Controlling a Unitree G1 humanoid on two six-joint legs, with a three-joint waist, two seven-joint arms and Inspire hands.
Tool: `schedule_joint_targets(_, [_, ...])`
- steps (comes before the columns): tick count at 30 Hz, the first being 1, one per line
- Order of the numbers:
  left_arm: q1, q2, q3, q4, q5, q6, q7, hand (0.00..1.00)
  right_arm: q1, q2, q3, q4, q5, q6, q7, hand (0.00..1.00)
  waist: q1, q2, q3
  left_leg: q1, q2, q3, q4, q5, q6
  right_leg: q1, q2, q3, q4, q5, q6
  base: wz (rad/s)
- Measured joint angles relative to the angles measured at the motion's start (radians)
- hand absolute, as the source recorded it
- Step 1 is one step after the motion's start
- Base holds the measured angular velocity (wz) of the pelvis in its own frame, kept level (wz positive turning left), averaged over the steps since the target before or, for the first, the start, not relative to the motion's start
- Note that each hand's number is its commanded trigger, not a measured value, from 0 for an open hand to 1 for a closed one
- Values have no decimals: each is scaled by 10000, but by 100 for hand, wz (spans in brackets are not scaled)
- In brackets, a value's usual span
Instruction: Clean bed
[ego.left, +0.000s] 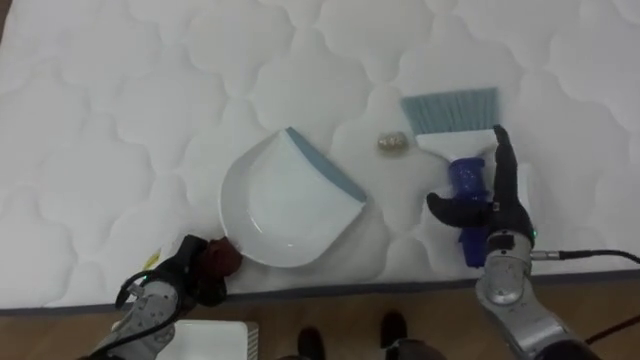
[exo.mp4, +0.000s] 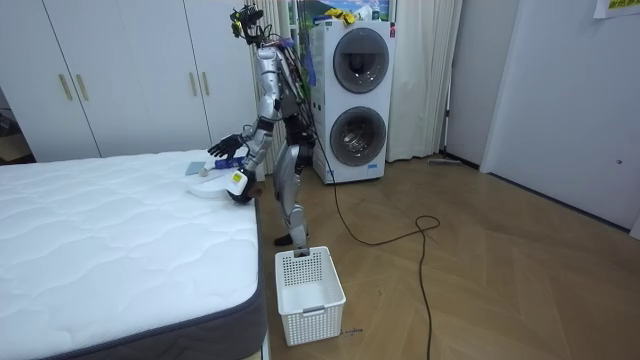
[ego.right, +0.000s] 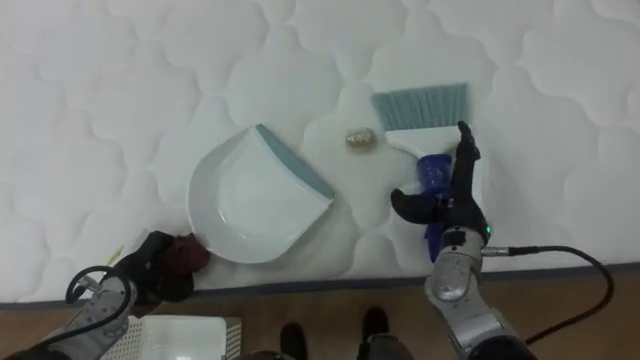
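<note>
White dustpan lies empty on the bed near its edge, left hand curled round its dark red handle. Beige scrap sits between dustpan and brush. Right hand is open, fingers straight along the brush handle. Floor basket is empty.

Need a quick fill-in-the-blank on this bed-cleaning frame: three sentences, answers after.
1. The scrap lies on the bed between the brush and the ____.
2. The right hand, fingers straight, is at the brush's ____ handle.
3. On the floor beside the bed stands a white ____.

Missing words: dustpan; blue; basket
</note>
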Motion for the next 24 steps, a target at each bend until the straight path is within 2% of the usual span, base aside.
schedule_joint_targets(6, [-19, 14, 1, -50, -217, 23, -61, 100, -5, 1, -5, 771, 51, 227, 318, 0, 108, 29, -16, -103, 55, -10, 140, -64, -13, -41, 59, 0, -3, 4, -6, 0])
schedule_joint_targets(24, [-4, 15, -76, -45, -340, 206, -41, 100, -235, -21, -15, 2240, 257, 218, 664, 0, 9, 127, -57, -88, 75, -136, 287, -78, -1, 111, -24, -292, 2, 18, -29, 1])
